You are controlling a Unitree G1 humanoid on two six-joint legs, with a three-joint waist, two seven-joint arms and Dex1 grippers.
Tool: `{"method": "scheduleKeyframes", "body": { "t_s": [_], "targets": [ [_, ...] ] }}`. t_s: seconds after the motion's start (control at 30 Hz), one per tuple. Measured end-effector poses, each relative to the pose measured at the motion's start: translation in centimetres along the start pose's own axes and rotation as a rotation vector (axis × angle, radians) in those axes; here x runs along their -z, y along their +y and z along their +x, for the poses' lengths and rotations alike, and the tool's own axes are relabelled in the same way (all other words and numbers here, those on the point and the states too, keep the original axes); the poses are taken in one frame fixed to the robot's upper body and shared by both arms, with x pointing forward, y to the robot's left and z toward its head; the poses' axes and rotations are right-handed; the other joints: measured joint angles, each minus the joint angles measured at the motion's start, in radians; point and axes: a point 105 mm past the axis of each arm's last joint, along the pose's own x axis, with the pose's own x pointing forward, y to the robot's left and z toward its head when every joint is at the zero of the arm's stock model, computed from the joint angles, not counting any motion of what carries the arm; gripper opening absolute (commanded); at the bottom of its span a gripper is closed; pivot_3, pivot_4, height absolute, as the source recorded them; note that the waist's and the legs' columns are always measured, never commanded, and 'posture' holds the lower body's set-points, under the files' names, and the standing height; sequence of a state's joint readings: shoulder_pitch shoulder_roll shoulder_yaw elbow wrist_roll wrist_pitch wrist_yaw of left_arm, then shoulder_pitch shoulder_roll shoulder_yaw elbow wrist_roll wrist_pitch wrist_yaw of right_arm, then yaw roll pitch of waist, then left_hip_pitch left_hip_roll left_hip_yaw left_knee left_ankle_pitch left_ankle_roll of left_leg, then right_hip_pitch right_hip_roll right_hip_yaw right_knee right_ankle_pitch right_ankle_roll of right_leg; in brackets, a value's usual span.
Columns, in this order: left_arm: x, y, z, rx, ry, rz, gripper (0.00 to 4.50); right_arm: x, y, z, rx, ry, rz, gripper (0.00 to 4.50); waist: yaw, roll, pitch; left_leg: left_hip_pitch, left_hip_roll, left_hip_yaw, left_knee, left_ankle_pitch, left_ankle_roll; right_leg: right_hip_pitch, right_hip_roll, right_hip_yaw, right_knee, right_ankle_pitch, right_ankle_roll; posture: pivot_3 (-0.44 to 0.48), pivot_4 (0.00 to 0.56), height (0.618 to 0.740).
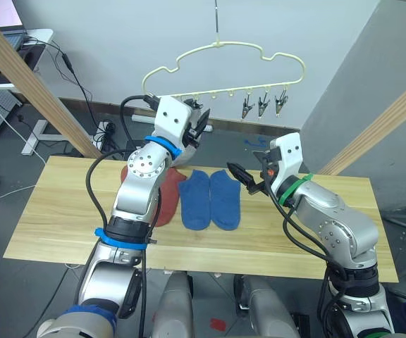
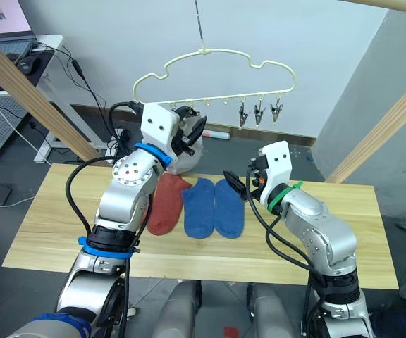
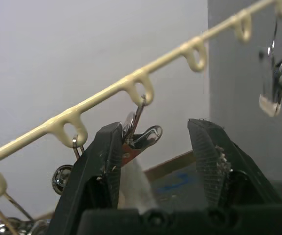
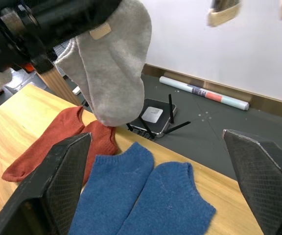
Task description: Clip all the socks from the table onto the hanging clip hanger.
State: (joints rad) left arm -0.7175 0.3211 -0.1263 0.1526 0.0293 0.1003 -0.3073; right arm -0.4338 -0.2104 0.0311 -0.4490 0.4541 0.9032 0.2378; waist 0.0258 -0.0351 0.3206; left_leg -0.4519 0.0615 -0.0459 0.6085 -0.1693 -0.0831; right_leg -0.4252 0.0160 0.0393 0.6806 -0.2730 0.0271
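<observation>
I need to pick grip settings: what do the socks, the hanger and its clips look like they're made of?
The blue socks and the hanging grey sock look like soft knit fabric, matte with a fuzzy surface. The hanger looks like thin wire with a smooth pale yellow coating, probably plastic over metal. The clips look like shiny bare metal, glinting in the left wrist view.

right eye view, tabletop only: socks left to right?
Rust-red sock → blue sock → second blue sock, side by side on the table.
</observation>
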Motion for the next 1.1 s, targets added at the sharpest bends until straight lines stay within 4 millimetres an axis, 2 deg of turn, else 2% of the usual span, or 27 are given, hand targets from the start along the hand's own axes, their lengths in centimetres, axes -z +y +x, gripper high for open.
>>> {"method": "scheduleKeyframes", "body": {
  "t_s": [0.17, 0.33, 0.43, 0.47, 0.5, 1.07, 1.1],
  "targets": [
    [0.18, -0.12, 0.07, 0.008, -0.006, 0.198, 2.29, -0.01, 0.06, 0.03, -0.001, -0.002, 0.003, 4.5, -0.001, 0.0, 0.0, 0.0, 0.0, 0.0, 0.0, 0.0, 0.0, 0.0, 0.0, 0.0, 0.0, 0.0, 0.0, 0.12, 0.316, 0.74],
    [0.07, 0.02, 0.18, -0.004, -0.024, 0.275, 2.29, -0.01, 0.13, 0.07, -0.003, -0.003, 0.007, 4.5, -0.001, 0.0, 0.0, 0.0, 0.0, 0.0, 0.0, 0.0, 0.0, 0.0, 0.0, 0.0, 0.0, 0.0, 0.0, 0.117, 0.315, 0.74],
    [0.16, 0.17, 0.29, -0.012, -0.025, 0.286, 2.29, -0.01, 0.14, 0.07, -0.003, -0.004, 0.008, 4.5, -0.001, 0.0, 0.0, 0.0, 0.0, 0.0, 0.0, 0.0, 0.0, 0.0, 0.0, 0.0, 0.0, 0.0, 0.0, 0.115, 0.315, 0.74],
    [0.19, 0.18, 0.29, -0.012, -0.025, 0.29, 1.93, -0.01, 0.14, 0.07, -0.003, -0.004, 0.008, 4.5, -0.001, 0.0, 0.0, 0.0, 0.0, 0.0, 0.0, 0.0, 0.0, 0.0, 0.0, 0.0, 0.0, 0.0, 0.0, 0.115, 0.315, 0.74],
    [0.24, 0.2, 0.28, -0.013, -0.024, 0.292, 1.75, -0.01, 0.14, 0.07, -0.003, -0.004, 0.008, 4.5, -0.001, 0.0, 0.0, 0.0, 0.0, 0.0, 0.0, 0.0, 0.0, 0.0, 0.0, 0.0, 0.0, 0.0, -0.001, 0.115, 0.315, 0.74],
    [0.74, 0.65, 0.35, -0.03, -0.012, 0.273, 1.75, -0.02, 0.17, 0.09, -0.003, -0.005, 0.009, 4.5, -0.001, 0.0, 0.0, 0.0, 0.0, 0.0, 0.0, 0.0, 0.0, 0.0, 0.0, 0.0, 0.001, 0.001, -0.001, 0.116, 0.316, 0.74],
    [0.73, 0.65, 0.35, -0.03, -0.012, 0.273, 1.57, -0.02, 0.17, 0.09, -0.003, -0.005, 0.009, 4.5, -0.001, 0.0, 0.0, 0.0, 0.0, 0.0, 0.0, 0.0, 0.0, 0.0, 0.0, 0.0, 0.001, 0.001, -0.001, 0.116, 0.316, 0.74]
  ]
}}
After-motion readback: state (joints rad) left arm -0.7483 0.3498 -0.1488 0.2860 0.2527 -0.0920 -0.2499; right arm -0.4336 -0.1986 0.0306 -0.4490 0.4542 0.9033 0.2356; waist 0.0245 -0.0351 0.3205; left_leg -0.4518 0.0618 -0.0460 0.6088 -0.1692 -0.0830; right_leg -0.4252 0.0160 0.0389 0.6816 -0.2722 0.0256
